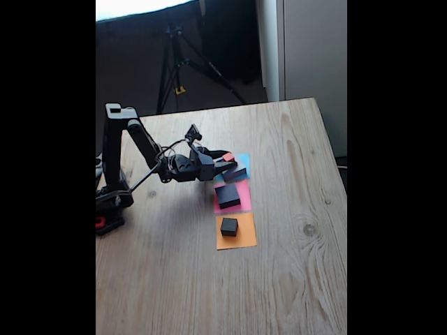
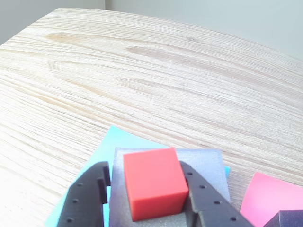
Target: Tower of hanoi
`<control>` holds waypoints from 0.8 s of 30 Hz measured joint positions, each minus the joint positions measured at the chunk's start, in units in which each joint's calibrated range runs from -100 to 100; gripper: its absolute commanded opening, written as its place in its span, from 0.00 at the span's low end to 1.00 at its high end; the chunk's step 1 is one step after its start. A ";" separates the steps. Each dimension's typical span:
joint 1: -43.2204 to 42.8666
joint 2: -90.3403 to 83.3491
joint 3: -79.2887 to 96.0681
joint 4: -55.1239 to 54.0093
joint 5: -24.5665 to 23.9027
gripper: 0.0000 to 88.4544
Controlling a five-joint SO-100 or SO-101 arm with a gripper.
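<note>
Our gripper (image 2: 149,189) had the tiny red cube (image 2: 154,182) between both open fingers. We saw it on the grey slab (image 2: 208,163), over blue paper (image 2: 102,153).

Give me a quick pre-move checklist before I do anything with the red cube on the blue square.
1. Fingers on either side of the red cube: ok in the wrist view.
2. Firm grip on cube: not yet; a gap shows on one side.
3. Cube sits on the grey slab, over the blue paper: ok.
4. Black slab on the pink paper, apart from the gripper: ok.
5. Small black cube on the orange paper, out of the way: ok.
6. Cube lifted off slab: cannot tell.
</note>
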 measured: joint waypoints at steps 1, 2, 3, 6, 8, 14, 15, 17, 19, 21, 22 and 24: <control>0.00 0.00 0.17 0.00 0.00 0.12; 0.00 0.00 0.35 0.00 0.00 0.12; 0.00 0.00 0.35 0.00 0.00 0.12; -0.10 -0.09 0.70 -0.08 0.00 0.12; -0.21 -0.09 0.87 -0.40 0.17 0.11; -0.41 -0.09 1.22 -1.20 0.17 0.10; -0.41 -0.09 1.30 -1.44 0.17 0.10; -0.41 -0.09 1.30 -1.60 0.17 0.10; -0.41 -0.09 1.30 -1.68 0.00 0.10; -0.52 -0.09 1.30 -2.16 0.00 0.09; -0.62 -0.09 1.30 -2.32 0.00 0.09; -0.93 -0.09 1.30 -2.56 -0.87 0.08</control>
